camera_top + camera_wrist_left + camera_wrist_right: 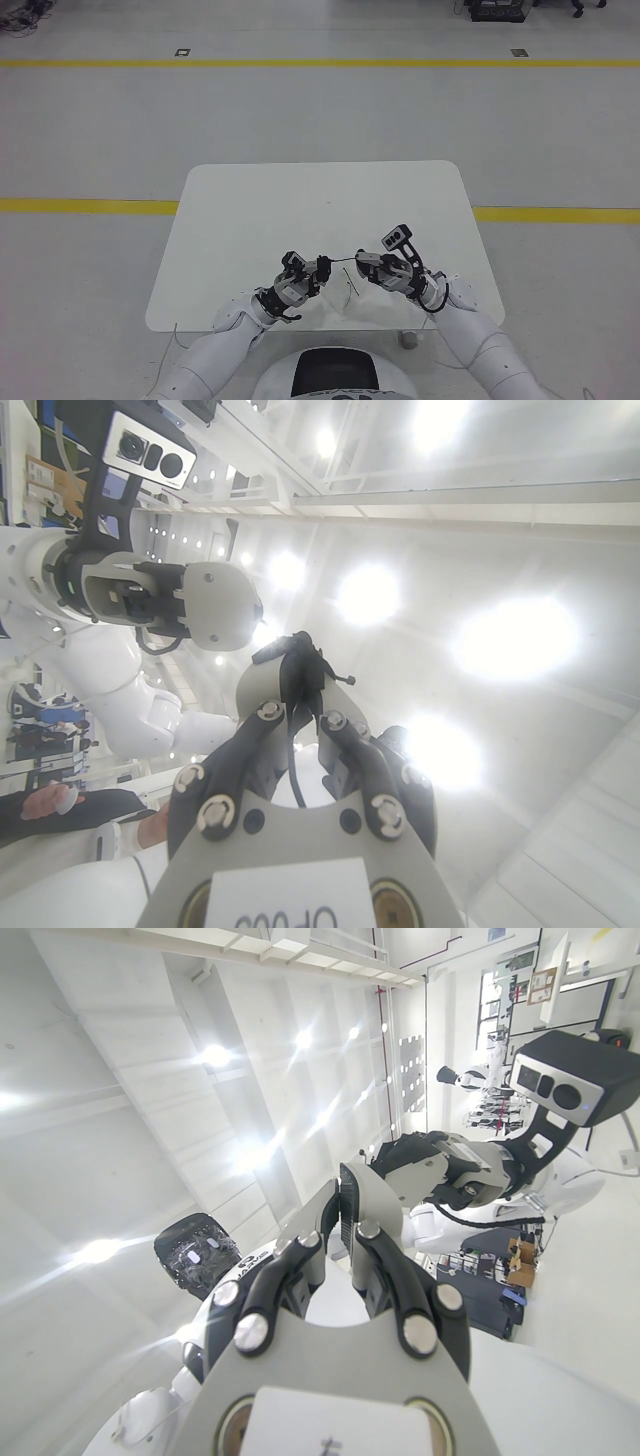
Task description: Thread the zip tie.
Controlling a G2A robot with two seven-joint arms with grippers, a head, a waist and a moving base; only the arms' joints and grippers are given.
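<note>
Left gripper [300, 667] pinches a black zip tie [340, 260], which is held in the air over the near edge of the white bench [320, 195]. The tie spans rightward to the right gripper [340, 1195], fingers pressed together on its other end. Grippers face each other, close together.

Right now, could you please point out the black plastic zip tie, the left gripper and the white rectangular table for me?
black plastic zip tie [351, 680], left wrist view, its small head end.
left gripper [299, 657], left wrist view, midway between its fingertips.
white rectangular table [320, 200], top view, bare part of its top.
</note>
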